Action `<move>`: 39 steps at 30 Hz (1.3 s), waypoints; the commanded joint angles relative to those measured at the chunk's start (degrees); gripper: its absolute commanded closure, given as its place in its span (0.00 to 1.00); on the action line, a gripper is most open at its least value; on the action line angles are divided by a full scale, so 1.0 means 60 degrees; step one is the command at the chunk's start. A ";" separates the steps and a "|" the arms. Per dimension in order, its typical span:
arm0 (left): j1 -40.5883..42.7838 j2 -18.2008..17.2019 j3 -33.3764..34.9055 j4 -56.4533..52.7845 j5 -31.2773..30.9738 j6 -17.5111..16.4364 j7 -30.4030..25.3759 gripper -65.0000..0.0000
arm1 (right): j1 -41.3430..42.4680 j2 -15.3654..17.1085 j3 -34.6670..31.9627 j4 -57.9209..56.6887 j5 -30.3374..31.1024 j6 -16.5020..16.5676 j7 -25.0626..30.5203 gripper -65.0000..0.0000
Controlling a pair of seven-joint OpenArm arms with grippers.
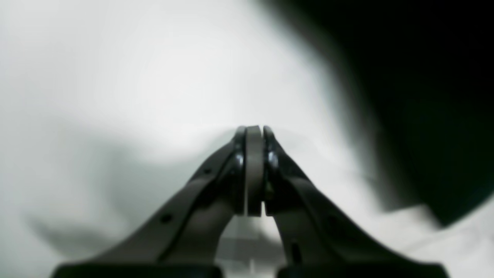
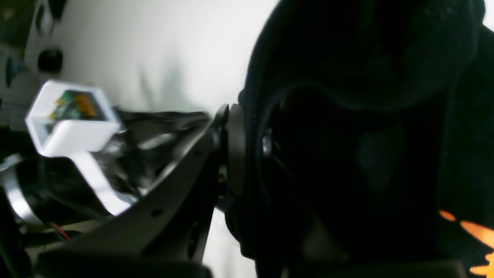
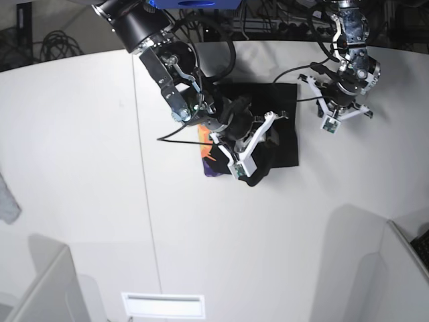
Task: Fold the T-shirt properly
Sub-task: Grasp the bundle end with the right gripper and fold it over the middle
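Note:
The black T-shirt (image 3: 285, 107) lies partly folded in the middle of the white table (image 3: 80, 134), with a corner of its orange and purple print (image 3: 209, 155) showing at its left edge. My right gripper (image 3: 258, 149) is shut on a bunched fold of the T-shirt (image 2: 366, 116) and holds it above the rest of the cloth. In the right wrist view the cloth hides one finger of the right gripper (image 2: 247, 127). My left gripper (image 3: 338, 107) hovers just right of the shirt. In the left wrist view the left gripper (image 1: 254, 129) is shut and empty over bare table, with the shirt (image 1: 424, 96) at the upper right.
A small grey cloth scrap (image 3: 7, 201) lies at the table's left edge. White bins stand at the bottom left (image 3: 40, 288) and bottom right (image 3: 409, 268). A white slotted panel (image 3: 163, 305) sits at the front edge. Cables (image 3: 268, 20) hang behind the table.

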 commanded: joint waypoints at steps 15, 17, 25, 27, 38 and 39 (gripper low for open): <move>0.0700 -0.0104 -0.2734 0.0639 -0.2038 -0.0912 0.0298 1.00 | 0.0528 -0.0332 -0.0481 -0.0629 0.0118 0.0079 0.0230 1.00; 0.0714 -0.0119 -0.2925 0.0639 -0.2067 -0.0912 0.0298 1.00 | 0.0528 -0.0332 -0.0495 -0.0629 0.0118 0.0079 0.0245 1.00; 0.0729 -0.0119 -0.3218 0.0639 -0.2067 -0.0927 0.0298 1.00 | 0.0528 -0.0346 -0.0495 -0.0834 0.0176 0.0079 0.0538 1.00; 0.0729 -0.0119 -0.3218 0.0624 -0.2067 -0.0927 0.0298 1.00 | 0.0528 -0.0346 -0.0495 -0.0922 0.0176 0.0079 0.0538 1.00; 0.0729 -0.0119 -0.3247 0.0654 -0.2038 -0.0927 0.0312 1.00 | 0.0528 -0.0449 -0.0510 -0.0966 0.0176 0.0079 0.0538 0.61; 0.0744 -0.0192 -0.3320 0.0654 -0.2067 -0.0927 0.0312 1.00 | 0.0528 -0.0463 -0.0510 -0.0966 0.0176 0.0079 0.0538 0.56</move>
